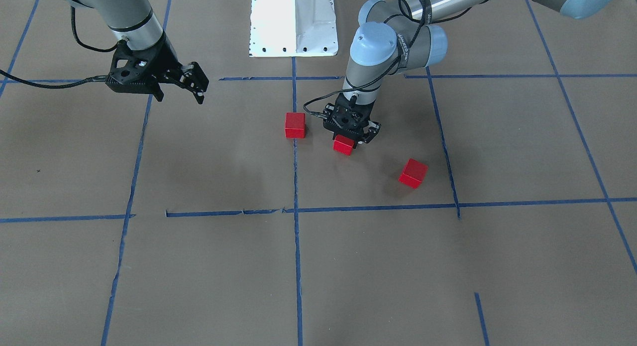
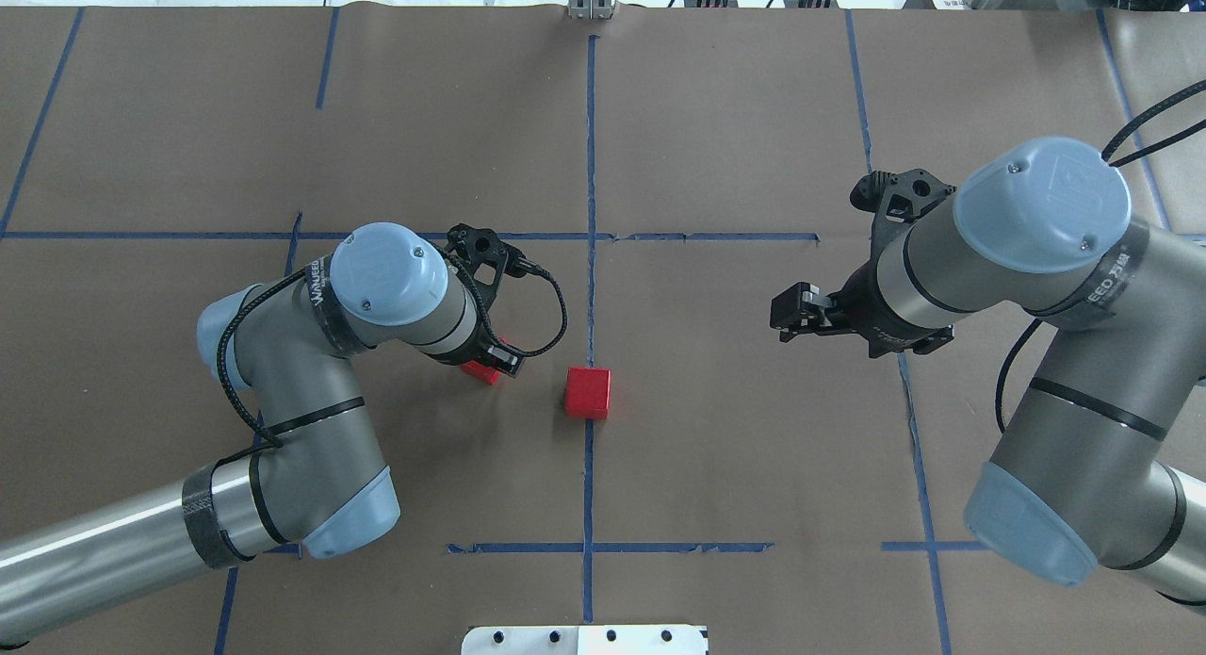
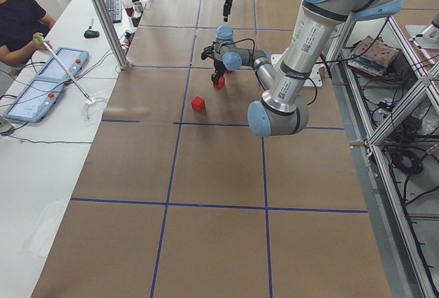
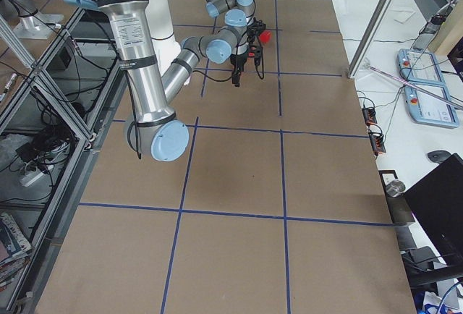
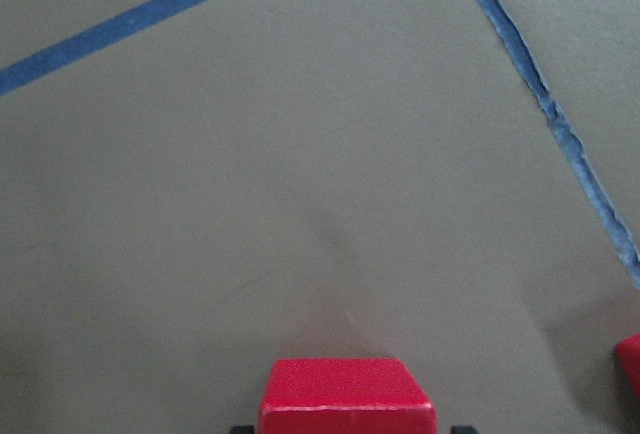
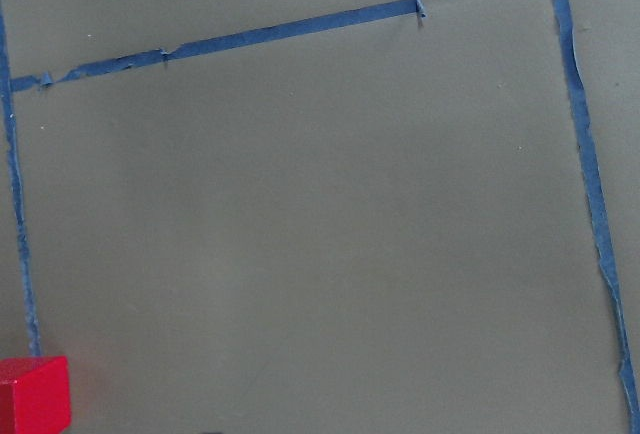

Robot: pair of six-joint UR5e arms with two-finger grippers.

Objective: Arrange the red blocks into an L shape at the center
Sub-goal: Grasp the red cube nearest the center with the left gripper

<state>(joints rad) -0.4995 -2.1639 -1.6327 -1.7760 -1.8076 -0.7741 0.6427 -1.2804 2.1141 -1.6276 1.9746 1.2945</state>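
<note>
Jaws of our left gripper [image 1: 352, 139] are closing on a small matte red cube [image 1: 343, 146] mid-frame; our right gripper's [image 1: 200, 84] spread, upper left, we cannot tell.

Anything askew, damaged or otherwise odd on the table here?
The outer red block lies twisted against the grid, apart from the other red blocks. The blue tape is ragged, with a gap in one line. Nothing looks spilled or broken.

A robotics lab: a long table [image 3: 219, 243] papered brown and gridded with blue tape [image 3: 206, 206], a big grey robot arm [image 3: 298, 51] over it, control tablets [image 3: 41, 88] before a seated person [image 3: 17, 20], loose cables [image 3: 405, 161] underneath.
</note>
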